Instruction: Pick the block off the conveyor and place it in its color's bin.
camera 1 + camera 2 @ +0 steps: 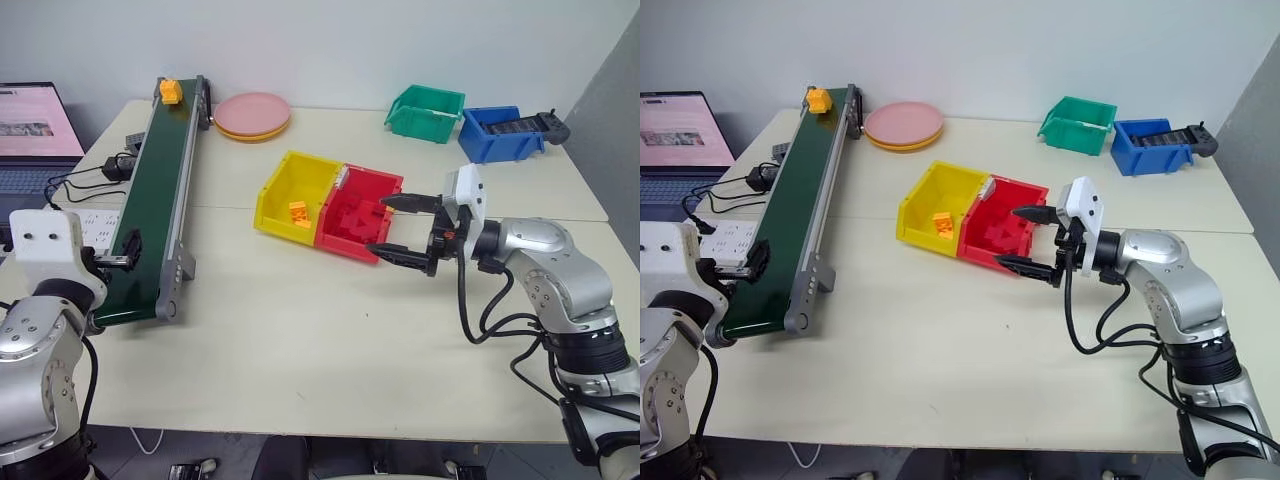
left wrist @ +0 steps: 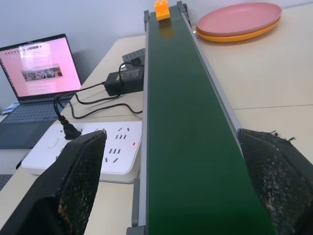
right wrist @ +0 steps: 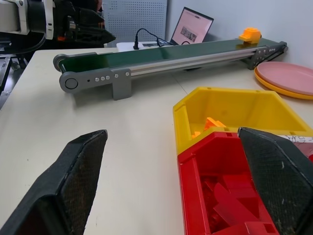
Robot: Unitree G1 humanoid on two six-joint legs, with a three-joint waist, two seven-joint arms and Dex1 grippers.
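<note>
Block (image 1: 170, 91) sits at the conveyor's (image 1: 150, 220) twelve-o'clock end: judged light, rigid, smooth; grip its flat sides. Left tool (image 2: 171, 196) and right tool (image 1: 408, 230) both apart, empty.

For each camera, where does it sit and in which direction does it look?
Head views: from above, down over the table, both arms showing.
Left wrist view: along the conveyor toward the block, between the open left hand fingers.
Right wrist view: across the yellow bin and red bin to the conveyor, between the open right hand fingers.
Shared: conveyor, block.
</note>
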